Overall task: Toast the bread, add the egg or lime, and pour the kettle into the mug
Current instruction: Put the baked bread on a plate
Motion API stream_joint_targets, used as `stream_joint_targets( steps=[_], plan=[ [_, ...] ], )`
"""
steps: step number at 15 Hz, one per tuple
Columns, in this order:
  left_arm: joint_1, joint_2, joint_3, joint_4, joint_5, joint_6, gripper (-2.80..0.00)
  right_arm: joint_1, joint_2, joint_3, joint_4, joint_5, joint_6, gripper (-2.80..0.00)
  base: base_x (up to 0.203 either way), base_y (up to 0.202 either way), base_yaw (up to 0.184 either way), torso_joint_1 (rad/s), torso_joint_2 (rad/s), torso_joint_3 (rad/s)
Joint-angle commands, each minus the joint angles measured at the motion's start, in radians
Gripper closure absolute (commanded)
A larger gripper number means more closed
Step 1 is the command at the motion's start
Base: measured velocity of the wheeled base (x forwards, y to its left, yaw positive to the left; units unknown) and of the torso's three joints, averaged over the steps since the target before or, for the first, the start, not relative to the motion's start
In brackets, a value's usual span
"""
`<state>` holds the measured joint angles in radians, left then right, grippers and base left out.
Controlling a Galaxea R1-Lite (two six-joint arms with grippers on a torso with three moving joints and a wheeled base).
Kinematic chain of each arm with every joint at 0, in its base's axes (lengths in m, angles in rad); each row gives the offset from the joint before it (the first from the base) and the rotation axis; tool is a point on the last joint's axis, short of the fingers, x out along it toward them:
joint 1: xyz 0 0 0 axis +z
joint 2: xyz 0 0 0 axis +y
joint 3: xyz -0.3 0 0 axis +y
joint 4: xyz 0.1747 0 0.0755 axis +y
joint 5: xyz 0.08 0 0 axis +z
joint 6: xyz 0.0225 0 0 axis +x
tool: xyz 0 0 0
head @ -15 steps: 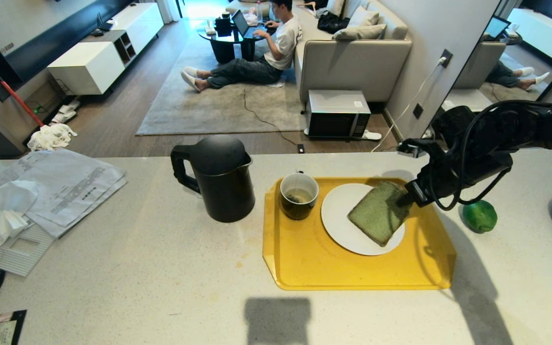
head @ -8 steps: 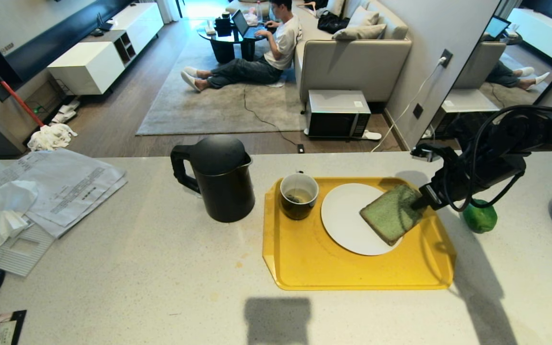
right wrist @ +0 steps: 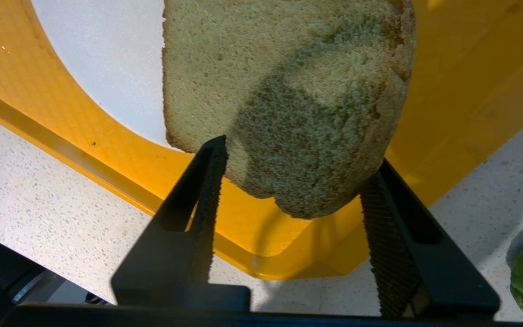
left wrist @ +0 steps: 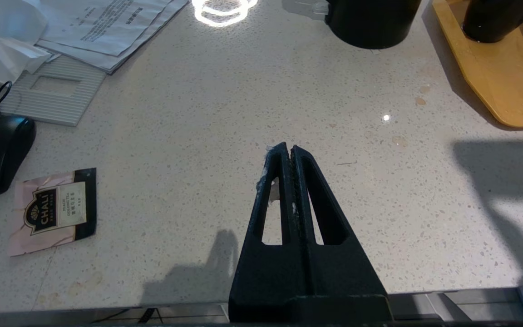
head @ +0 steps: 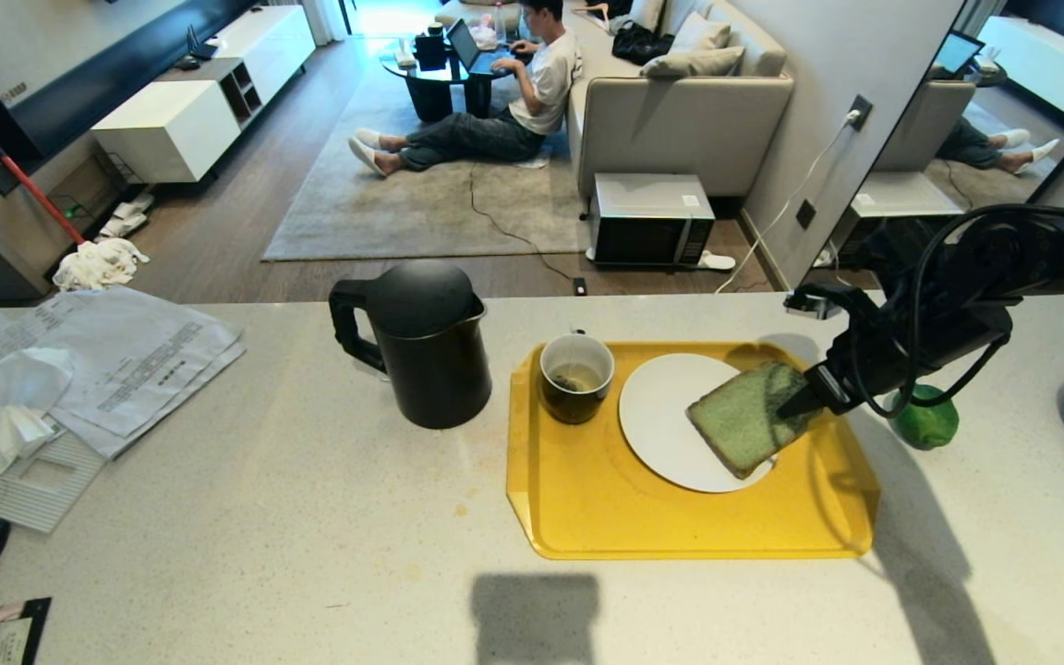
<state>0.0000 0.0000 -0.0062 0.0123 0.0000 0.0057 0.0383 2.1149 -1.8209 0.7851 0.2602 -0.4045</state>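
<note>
Right wrist view: thick, spongy pale-green bread slice lying half on round white plate, half over yellow plastic tray; right gripper fingers spread, straddling crust corner, not pinching. Likely light, crumbly, compressible; fingers open across crust edge. Left gripper closed, empty, over counter.

Right arm: reaches in from the right, wrist angled down-left.
Right gripper: black toothed fingers spread apart.
Left gripper: black fingers pressed together, pointing forward.

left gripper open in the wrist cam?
No: the left gripper has its two fingers pressed together, empty, above bare countertop.
</note>
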Motion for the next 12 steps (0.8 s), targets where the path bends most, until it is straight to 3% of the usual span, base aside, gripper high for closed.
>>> stream_joint_targets(
  steps=[1, 12],
  plan=[
    [0.0, 0.002, 0.0, 0.0, 0.0, 0.0, 0.0, 0.005, -0.009, -0.006, 0.002, 0.002, -0.002, -2.8, 0.0, 0.0, 0.0, 0.0, 0.0, 0.0],
    [0.0, 0.002, 0.0, 0.0, 0.0, 0.0, 0.0, 0.023, -0.038, -0.011, -0.119, -0.032, 0.001, -2.8, 0.0, 0.0, 0.0, 0.0, 0.0, 0.0]
  ],
)
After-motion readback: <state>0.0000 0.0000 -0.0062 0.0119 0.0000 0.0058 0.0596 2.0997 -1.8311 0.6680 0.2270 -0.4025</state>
